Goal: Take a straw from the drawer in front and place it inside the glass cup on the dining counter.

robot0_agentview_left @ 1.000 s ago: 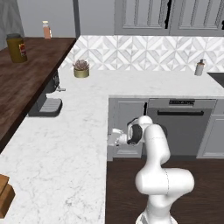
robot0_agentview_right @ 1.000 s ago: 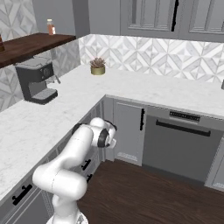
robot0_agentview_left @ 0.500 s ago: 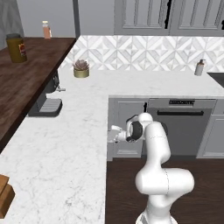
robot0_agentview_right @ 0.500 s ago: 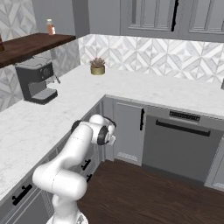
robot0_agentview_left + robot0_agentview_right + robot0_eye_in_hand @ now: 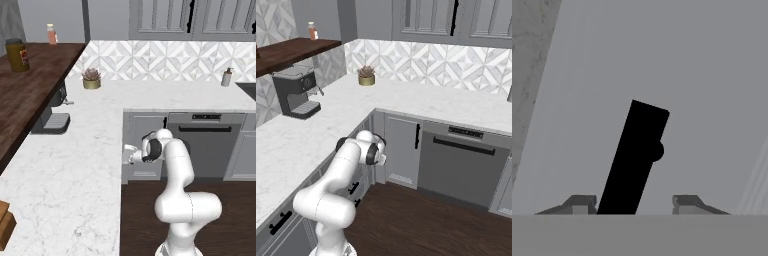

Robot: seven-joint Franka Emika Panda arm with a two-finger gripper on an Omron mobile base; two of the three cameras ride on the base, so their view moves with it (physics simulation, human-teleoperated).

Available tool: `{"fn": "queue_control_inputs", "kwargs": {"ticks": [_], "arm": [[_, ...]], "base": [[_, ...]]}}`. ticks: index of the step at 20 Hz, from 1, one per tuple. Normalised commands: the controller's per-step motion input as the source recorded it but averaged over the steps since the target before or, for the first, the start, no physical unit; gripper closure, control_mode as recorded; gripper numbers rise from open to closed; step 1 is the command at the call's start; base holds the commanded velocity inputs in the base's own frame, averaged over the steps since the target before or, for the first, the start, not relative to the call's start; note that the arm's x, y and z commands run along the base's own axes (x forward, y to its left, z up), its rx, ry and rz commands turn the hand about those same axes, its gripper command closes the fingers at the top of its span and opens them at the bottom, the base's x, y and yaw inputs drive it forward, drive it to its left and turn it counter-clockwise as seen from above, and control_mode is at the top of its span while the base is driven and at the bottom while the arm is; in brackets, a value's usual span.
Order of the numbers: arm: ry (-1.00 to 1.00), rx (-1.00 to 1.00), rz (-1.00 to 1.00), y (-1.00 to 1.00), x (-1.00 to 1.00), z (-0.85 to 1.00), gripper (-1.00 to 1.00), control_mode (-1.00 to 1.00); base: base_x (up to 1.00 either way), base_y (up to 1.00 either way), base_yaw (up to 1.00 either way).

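Two finger tips of the claw point(image 5: 634, 202) stand apart on either side of the black bar handle point(image 5: 634, 157) of the drawer point(image 5: 677, 75), not yet pinched on it. Opening the drawer seems the step in hand; next, closing on the bar and pulling straight out. Handle's long axis leans slightly across the hand view.
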Motion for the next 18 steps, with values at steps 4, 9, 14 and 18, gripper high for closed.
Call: {"fn": "queue_control_inputs", "kwargs": {"ticks": [4, 9, 14, 18], "arm": [[0.0, -0.01, 0.0, 0.08, 0.0, 0.0, 1.0, -1.0], [0.0, 0.0, 0.0, -0.26, 0.0, 0.01, 1.0, -1.0], [0.0, 0.0, 0.0, -0.76, -0.06, 0.1, 1.0, -1.0], [0.0, 0.0, 0.0, -0.99, -0.21, 0.09, 1.0, -1.0]], "base": [[0.0, 0.0, 0.0], [0.0, 0.0, 0.0], [0.0, 0.0, 0.0], [0.0, 0.0, 0.0]]}}
